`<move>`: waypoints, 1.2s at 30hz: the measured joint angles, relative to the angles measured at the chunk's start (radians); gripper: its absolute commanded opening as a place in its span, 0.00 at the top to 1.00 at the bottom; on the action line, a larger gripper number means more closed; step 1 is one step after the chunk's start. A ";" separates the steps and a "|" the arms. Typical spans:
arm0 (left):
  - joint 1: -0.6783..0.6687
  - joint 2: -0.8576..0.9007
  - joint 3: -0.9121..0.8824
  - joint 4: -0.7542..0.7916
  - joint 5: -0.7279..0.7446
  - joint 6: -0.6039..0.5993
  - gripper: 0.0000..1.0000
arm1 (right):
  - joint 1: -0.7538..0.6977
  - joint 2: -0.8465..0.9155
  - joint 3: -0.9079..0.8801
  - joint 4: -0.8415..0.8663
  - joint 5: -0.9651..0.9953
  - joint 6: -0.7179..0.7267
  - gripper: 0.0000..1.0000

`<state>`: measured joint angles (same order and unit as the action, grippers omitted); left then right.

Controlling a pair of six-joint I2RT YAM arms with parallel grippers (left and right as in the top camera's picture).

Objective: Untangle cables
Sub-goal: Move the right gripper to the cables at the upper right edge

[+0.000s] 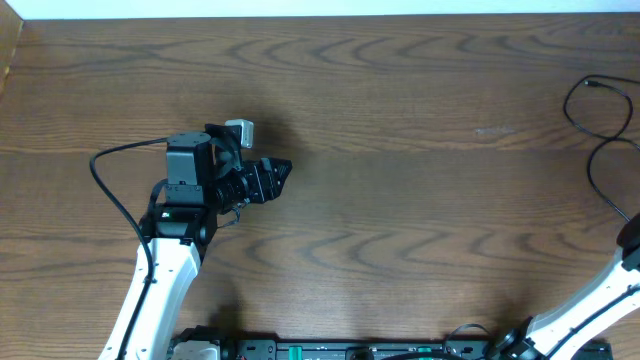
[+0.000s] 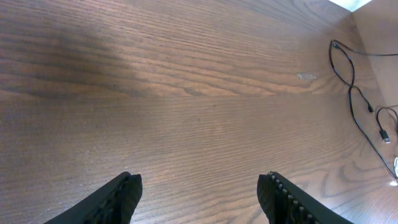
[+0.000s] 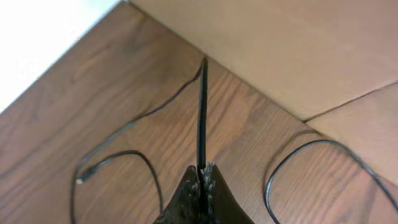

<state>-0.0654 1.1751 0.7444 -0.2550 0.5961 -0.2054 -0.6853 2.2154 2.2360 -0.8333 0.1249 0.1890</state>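
Right wrist: right fingers point(image 3: 186, 194) clench a black cable point(image 3: 201, 112) running straight ahead. Left fingers point(image 2: 121, 199) stand released above the desk point(image 2: 186, 124).

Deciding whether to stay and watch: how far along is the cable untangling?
Done: no knot shows; the cables lie in loose loops. In hand: the right gripper is shut on a black cable, which runs taut. Still to do: laying the loops apart; the left gripper hangs open, empty.
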 measured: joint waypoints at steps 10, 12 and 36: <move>0.000 0.000 0.000 0.000 0.000 0.054 0.35 | 0.003 0.144 0.000 0.122 -0.060 -0.069 0.99; 0.000 0.000 0.000 0.000 0.004 0.059 0.35 | 0.006 0.167 0.000 0.143 -0.078 -0.079 0.99; 0.000 0.000 0.000 0.003 0.034 0.073 0.35 | 0.106 0.278 0.237 -0.025 -0.266 -0.142 0.01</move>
<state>-0.0654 1.1751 0.7444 -0.2523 0.6304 -0.1326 -0.5789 2.4935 2.4729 -0.8585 -0.1413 0.0475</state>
